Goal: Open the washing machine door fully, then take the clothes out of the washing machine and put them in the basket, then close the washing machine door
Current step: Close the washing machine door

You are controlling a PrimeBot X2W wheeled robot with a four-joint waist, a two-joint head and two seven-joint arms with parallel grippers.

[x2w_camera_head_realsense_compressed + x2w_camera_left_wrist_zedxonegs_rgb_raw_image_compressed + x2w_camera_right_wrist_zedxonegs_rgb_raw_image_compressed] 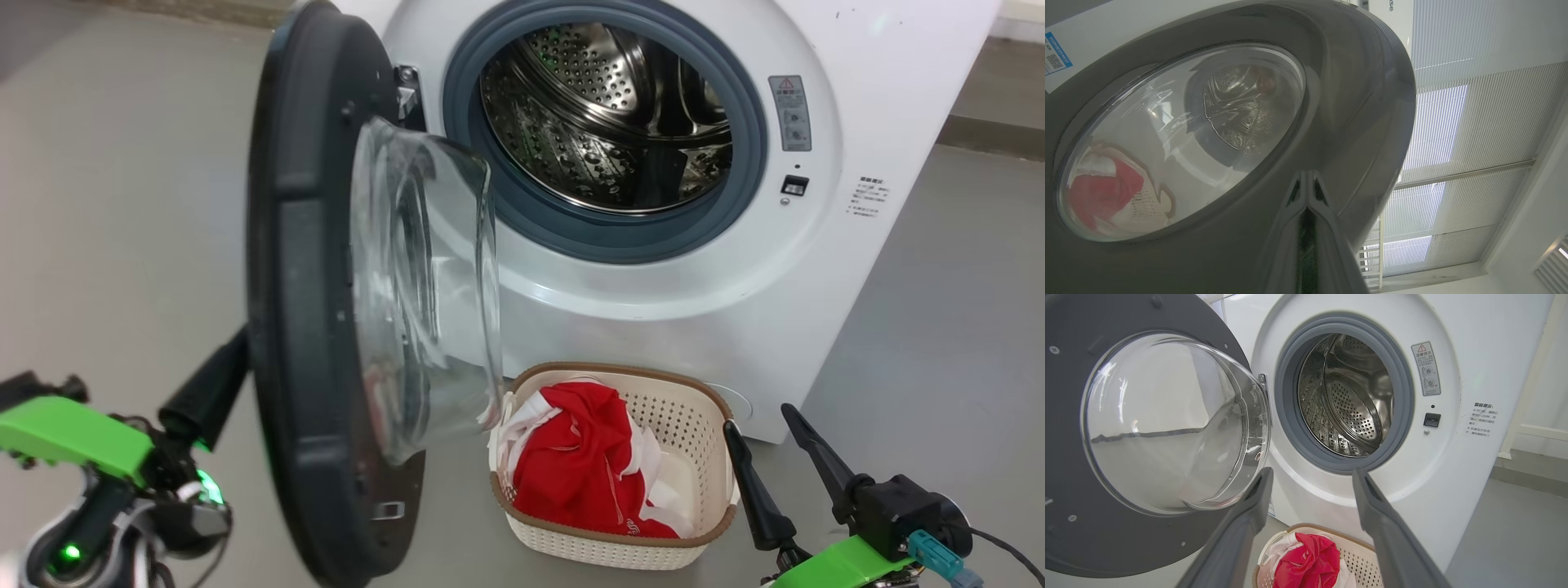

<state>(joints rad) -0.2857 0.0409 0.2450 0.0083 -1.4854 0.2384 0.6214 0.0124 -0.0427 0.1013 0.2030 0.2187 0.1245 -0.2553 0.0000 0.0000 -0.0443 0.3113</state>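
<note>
Head view: the clothes [580, 469] lie in the basket [620, 549] on the floor before the washing machine [816, 245], whose drum looks empty, so closing is the step in hand. The left gripper [216, 384], fingers pressed together, touches the outer face of the washing machine door [302, 327]; the next move should push it shut. The right gripper [759, 418] hangs spread, empty.

clothes [584, 478] in basket [690, 425] | basket before washing machine [669, 302] | washing machine door [302, 327] left of basket

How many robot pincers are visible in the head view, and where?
2. The left pincer, shut, is behind the open washing machine door; the right pincer, open, is beside the basket.
</note>
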